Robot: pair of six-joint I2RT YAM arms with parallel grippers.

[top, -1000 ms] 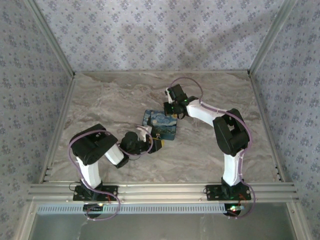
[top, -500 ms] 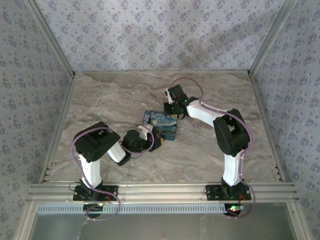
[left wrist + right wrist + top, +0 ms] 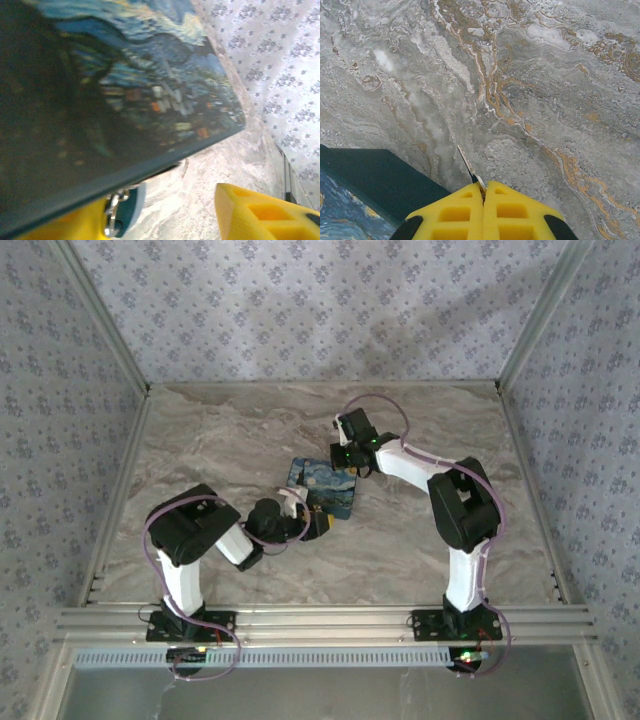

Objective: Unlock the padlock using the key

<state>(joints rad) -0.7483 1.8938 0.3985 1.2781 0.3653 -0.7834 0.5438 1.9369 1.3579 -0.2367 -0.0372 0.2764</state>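
The right gripper was clamped shut on a thin silvery metal key, its blade sticking out past the yellow fingertips over the grey-and-ochre marbled table. Just beside it lay the dark teal edge of a flat rectangular box printed with a swirling blue night-sky painting. The left gripper sat at the box's near corner, yellow fingers apart with bare table between them, the box overhanging one finger. A small silvery metal piece showed beneath that edge; whether it belonged to the padlock could not be told.
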